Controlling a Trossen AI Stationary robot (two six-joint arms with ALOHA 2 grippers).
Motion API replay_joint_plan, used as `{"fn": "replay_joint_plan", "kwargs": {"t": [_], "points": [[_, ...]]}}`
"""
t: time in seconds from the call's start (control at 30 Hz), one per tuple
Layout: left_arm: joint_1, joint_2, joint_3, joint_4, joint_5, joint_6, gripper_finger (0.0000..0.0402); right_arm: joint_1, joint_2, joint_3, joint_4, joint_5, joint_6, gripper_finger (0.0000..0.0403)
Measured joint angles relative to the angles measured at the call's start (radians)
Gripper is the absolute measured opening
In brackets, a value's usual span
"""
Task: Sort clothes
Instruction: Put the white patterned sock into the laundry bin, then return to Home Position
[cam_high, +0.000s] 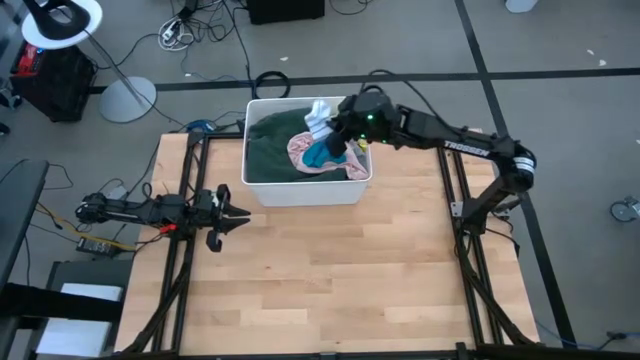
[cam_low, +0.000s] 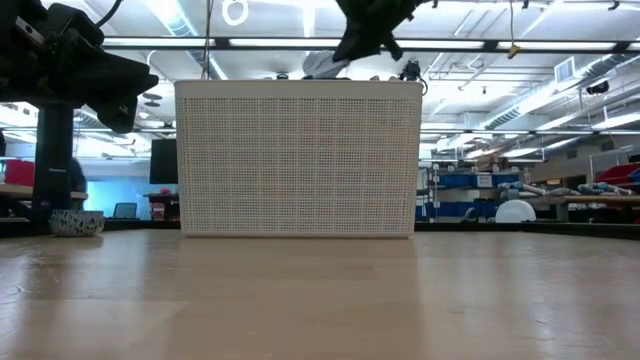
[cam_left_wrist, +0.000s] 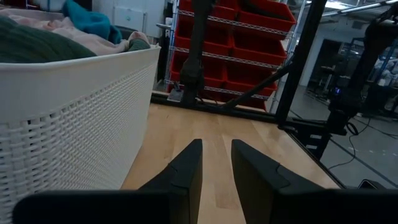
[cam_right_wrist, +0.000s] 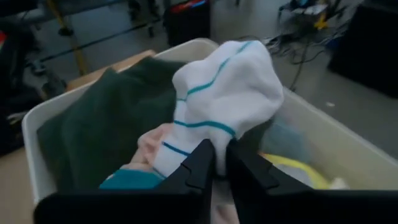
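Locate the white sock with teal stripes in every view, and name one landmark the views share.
High view: the sock sits at the back of the bin, beside the right gripper.
Low view: not visible; the bin wall hides it.
Left wrist view: not visible; only green, pink and teal fabric show over the rim.
Right wrist view: centre, pinched between that gripper's fingers.
Shared landmark: the white bin.

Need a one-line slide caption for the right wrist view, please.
Right pincer pinching a white sock with teal stripes above the white bin of clothes, dark green garment alongside.
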Motion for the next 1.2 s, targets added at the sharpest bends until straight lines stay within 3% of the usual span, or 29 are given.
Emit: {"fn": "replay_joint_plan", "kwargs": {"t": [0.13,0.43,0.63,1.2], "points": [[0.0,0.0,0.0,0.0,0.0,0.0,0.009,0.0,0.019,0.001,0.003,-0.063,0.0,0.0074],[0.0,0.0,0.0,0.0,0.0,0.0,0.009,-0.004,-0.041,0.002,-0.026,-0.065,0.001,0.0189],[0.0,0.0,0.0,0.0,0.0,0.0,0.009,-0.004,-0.108,0.002,-0.09,-0.065,0.005,0.0242],[0.0,0.0,0.0,0.001,0.0,0.0,0.009,0.064,-0.385,0.002,-0.596,-0.088,0.031,0.0259]]}}
